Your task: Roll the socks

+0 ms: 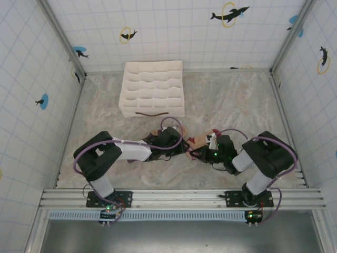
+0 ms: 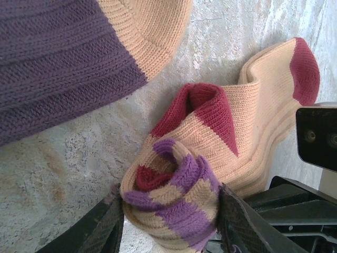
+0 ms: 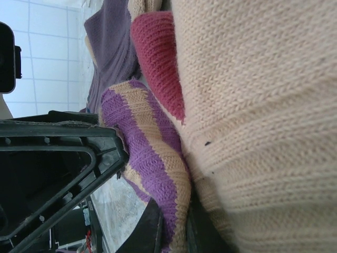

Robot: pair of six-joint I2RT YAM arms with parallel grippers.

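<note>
Two end effectors hold the beige sock [image 2: 253, 121]: the left end effector [image 2: 168, 221] clamps its rolled striped cuff, the right end effector [image 3: 174, 237] pinches cuff fabric.

White gridded tile walls [image 1: 174, 31] with dolphin decals [image 1: 230, 13] — marbled beige tabletop [image 1: 237, 100], evenly lit; white organiser box [image 1: 152, 88] at far centre — aluminium rail [image 1: 179, 197] along near edge.

We see white gridded organiser box [image 1: 152, 88] at far side of marble table [image 1: 237, 100], dolphin-stickered tiled walls [image 1: 174, 31] around it
</note>
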